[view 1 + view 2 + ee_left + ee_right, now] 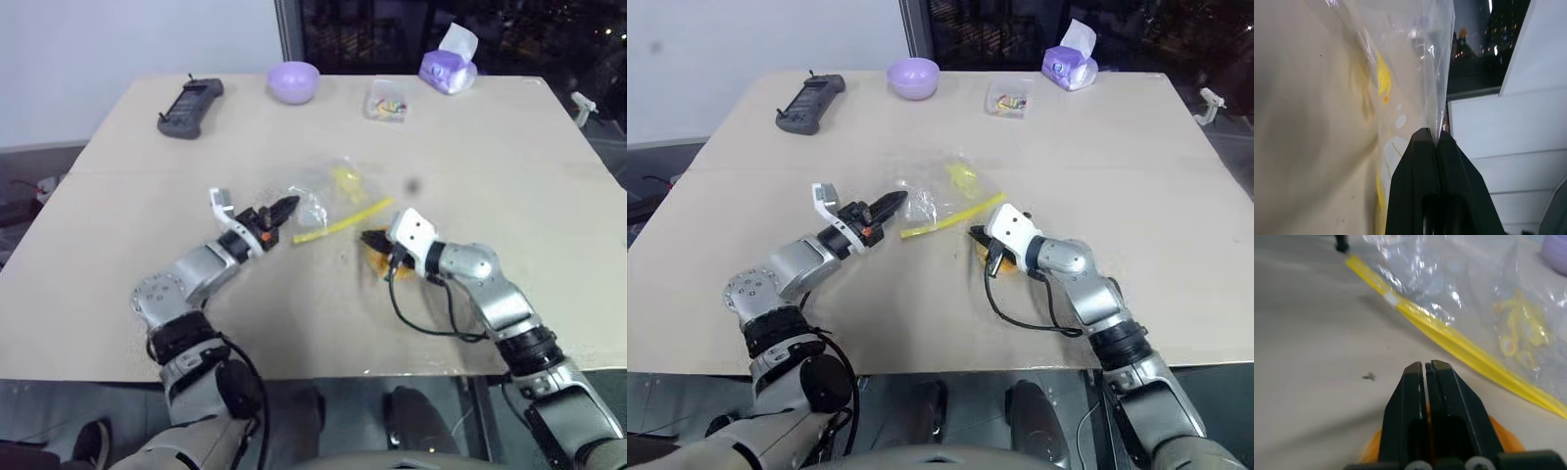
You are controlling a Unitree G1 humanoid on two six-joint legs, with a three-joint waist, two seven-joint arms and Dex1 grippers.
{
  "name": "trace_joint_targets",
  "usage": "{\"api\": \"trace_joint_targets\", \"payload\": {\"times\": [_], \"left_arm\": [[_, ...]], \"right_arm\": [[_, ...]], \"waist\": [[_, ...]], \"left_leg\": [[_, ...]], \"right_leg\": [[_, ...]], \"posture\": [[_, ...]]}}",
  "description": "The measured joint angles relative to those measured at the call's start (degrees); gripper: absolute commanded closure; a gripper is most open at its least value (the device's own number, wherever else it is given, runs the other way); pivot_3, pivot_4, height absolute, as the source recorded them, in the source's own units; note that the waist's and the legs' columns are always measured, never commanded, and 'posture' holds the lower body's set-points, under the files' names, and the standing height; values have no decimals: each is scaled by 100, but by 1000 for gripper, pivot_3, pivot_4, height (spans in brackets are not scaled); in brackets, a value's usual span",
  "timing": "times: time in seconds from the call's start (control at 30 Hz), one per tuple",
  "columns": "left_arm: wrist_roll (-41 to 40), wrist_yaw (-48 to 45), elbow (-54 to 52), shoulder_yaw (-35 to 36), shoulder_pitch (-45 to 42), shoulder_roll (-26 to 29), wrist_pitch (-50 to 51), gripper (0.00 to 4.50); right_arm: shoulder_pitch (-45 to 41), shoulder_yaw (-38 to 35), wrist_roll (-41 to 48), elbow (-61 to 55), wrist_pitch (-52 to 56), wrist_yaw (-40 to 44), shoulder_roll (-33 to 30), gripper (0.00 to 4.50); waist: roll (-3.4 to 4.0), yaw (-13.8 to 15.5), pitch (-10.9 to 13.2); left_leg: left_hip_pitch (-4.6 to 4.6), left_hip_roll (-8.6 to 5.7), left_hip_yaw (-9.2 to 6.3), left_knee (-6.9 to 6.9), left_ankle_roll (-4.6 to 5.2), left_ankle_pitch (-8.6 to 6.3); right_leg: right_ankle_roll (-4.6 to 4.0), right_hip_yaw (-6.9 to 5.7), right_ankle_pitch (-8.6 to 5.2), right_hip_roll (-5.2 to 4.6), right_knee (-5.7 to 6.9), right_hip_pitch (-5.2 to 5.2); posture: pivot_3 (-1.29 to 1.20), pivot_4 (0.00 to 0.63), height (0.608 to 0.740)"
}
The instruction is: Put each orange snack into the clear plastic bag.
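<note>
Fingers of the left gripper (291, 206) are pressed together on a corner of the clear plastic bag (328, 196), pinching the film so that edge stands lifted off the table (118, 294); the left wrist view shows the crinkled sheet rising straight out from between the two black tips. The right gripper (370, 240) has its fingers together too, with nothing seen between them in its wrist view, and it sits directly over the orange snack (382, 264), whose orange edge peeks out on both sides beneath the fingers. Whether the fingers touch the snack cannot be told.

The snack lies on the table just beside the bag's yellow seal strip (343, 223), outside the bag, on the robot's side of it. The strip runs slantwise between the two grippers. Inside the bag, beyond the strip, is a small yellowish thing (348, 183) too unclear to name.

Past the bag, along the far edge of the table, stand a purple bowl (293, 81), a small clear box of colourful bits (387, 100) and a purple tissue pack (449, 69). A black handheld controller (190, 108) lies well to the left of the bowl.
</note>
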Motion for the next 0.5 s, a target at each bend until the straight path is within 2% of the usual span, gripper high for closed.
{"api": "trace_joint_targets", "payload": {"times": [0.23, 0.27, 0.37, 0.5], "left_arm": [[-955, 573, -228, -19, 248, -158, -48, 4500], [-1460, 786, -449, -133, 419, -200, -120, 4500], [-1842, 991, -604, -245, 517, -207, -261, 4500], [-2618, 1354, -885, -730, 820, -185, -700, 4500]], "right_arm": [[-424, 64, -363, 590, -194, -282, 210, 4385], [-636, 146, -544, 886, -303, -378, 251, 4385], [-740, 169, -660, 1033, -363, -396, 281, 4385], [-774, 211, -792, 1148, -505, -386, 324, 4385]], "waist": [[-2, 2, -1], [-3, -1, 0], [-3, 5, 0], [-4, 9, -1]], "left_leg": [[1, 0, 1, 0, -2, 1], [1, 0, 2, 0, -2, 1], [1, 0, 1, 0, -3, 1], [1, 0, 2, 0, -3, 1]], "right_leg": [[0, 1, 0, 1, 1, 0], [0, 3, 0, 0, 0, 0], [0, 2, 0, 0, -1, 0], [-1, 3, 0, -1, -1, 0]], "posture": [[0, 150, 740], [0, 150, 740], [0, 150, 740], [0, 150, 740]]}}
